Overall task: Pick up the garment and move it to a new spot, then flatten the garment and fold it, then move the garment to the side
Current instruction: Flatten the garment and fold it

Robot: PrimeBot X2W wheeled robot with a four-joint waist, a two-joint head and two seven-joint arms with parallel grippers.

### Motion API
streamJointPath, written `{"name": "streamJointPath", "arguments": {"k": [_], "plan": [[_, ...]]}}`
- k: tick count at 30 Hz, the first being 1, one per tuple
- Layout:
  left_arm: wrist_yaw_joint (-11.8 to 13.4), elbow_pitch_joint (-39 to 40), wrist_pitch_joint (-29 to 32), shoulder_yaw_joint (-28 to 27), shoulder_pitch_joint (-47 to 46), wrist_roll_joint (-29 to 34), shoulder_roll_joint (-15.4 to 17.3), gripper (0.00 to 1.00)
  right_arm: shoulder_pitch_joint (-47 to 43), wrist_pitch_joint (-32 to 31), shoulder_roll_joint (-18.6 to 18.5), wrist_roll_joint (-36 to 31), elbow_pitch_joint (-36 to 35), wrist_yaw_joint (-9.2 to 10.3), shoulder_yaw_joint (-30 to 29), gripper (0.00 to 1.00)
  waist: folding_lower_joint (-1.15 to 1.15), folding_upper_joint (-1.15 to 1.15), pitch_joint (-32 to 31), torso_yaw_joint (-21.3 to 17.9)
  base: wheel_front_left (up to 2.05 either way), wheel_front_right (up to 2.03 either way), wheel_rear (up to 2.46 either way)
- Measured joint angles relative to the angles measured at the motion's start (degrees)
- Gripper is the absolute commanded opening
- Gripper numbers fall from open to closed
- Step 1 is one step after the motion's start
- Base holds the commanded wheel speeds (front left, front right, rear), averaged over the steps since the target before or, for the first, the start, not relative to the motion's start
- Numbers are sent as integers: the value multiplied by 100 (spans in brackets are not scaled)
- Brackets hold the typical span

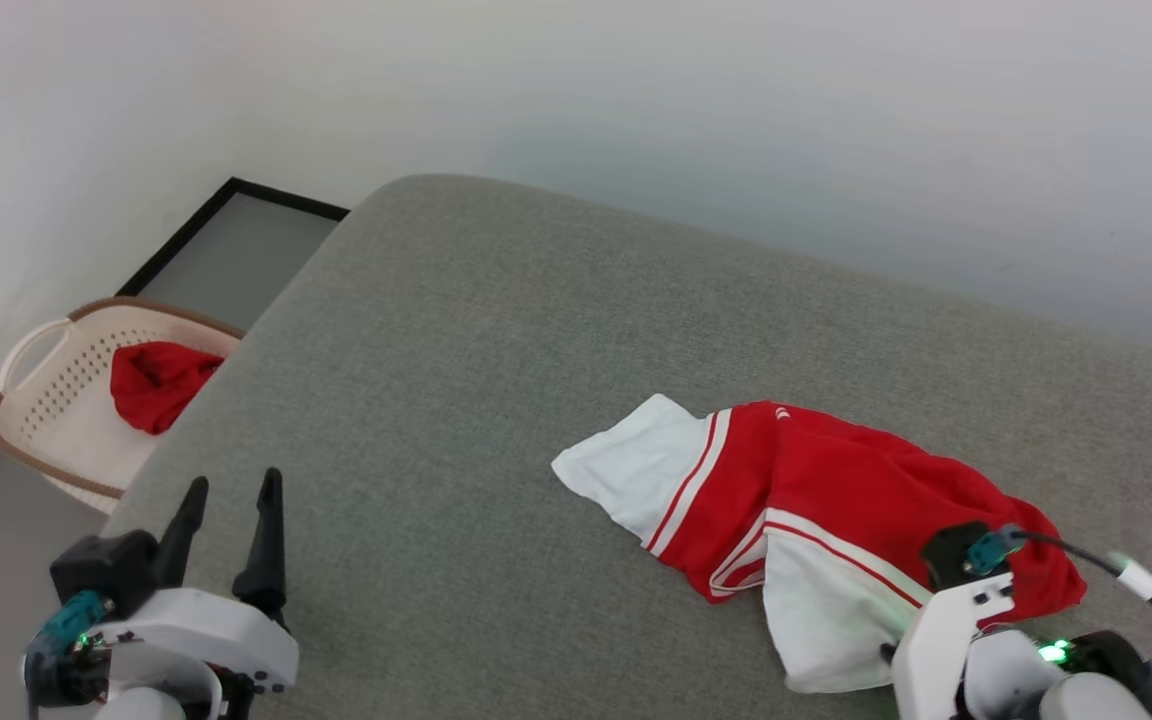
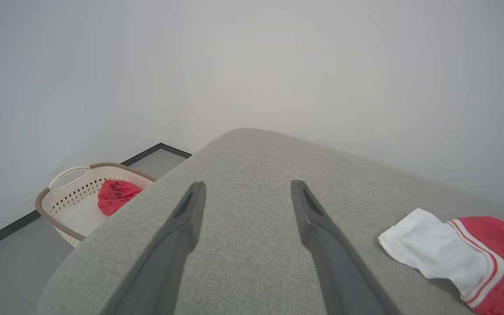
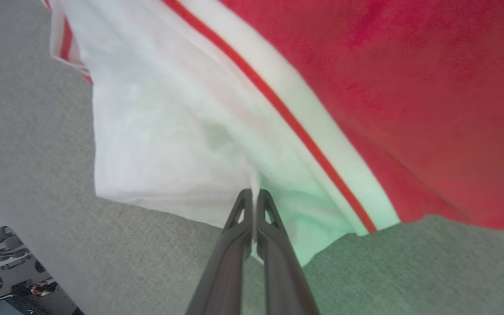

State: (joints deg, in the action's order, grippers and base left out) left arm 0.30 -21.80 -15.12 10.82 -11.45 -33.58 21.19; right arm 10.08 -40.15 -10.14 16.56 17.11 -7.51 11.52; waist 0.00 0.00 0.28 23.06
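Red and white, the garment point(image 1: 816, 500) lies crumpled on the near right part of the grey cushion point(image 1: 496, 330). The right gripper point(image 3: 254, 197) pinches the hem of 1 white panel, its 2 fingers point(image 3: 233, 249) closed on the cloth. The left gripper point(image 1: 234, 482) hovers well apart to the left, jaws wide, empty.

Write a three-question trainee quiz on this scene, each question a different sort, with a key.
1. True or false: the right gripper is shut on the white hem of the garment.
2. The left gripper is: A open and empty; B shut on the garment; C shut and empty.
3. Fill in: the plain red cloth lies in the cream ____.
Key: 1 true; 2 A; 3 basket.
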Motion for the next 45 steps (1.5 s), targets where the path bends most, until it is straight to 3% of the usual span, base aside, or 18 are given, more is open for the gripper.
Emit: {"name": "streamJointPath", "arguments": {"k": [12,21,24,32,33,34,35,45], "plan": [[-265,27,-1,-536,265,300,-221,100,26,-604,-898,107,-898,0,-705,0,0,0,-120,-259,0,0,0],[-434,-82,0,-588,322,466,-339,100,22,-866,-1652,107,-982,0,-1508,0,0,0,-218,-491,0,0,0],[-448,-119,-1,-586,320,497,-375,100,-6,-878,-1792,75,-872,0,-1711,0,0,0,-235,-537,0,0,0],[-536,-212,-1,-567,313,545,-432,100,-119,-557,-1706,49,-294,0,-1889,0,0,0,-226,-636,0,0,0],[-543,-219,-1,-561,306,546,-439,100,-119,-502,-1697,45,-203,0,-1850,18,0,0,-221,-646,0,0,0],[-544,-219,-1,-561,298,552,-444,100,-112,-438,-1690,33,-115,0,-1820,42,0,0,-213,-656,0,0,0],[-544,-223,-1,-567,296,563,-445,100,-85,-360,-1662,32,-44,0,-1824,100,0,0,-208,-670,0,0,0],[-548,-198,-1,-679,346,602,-416,100,326,143,-1878,110,-26,0,-1384,100,0,0,-221,-943,0,0,0]]}}
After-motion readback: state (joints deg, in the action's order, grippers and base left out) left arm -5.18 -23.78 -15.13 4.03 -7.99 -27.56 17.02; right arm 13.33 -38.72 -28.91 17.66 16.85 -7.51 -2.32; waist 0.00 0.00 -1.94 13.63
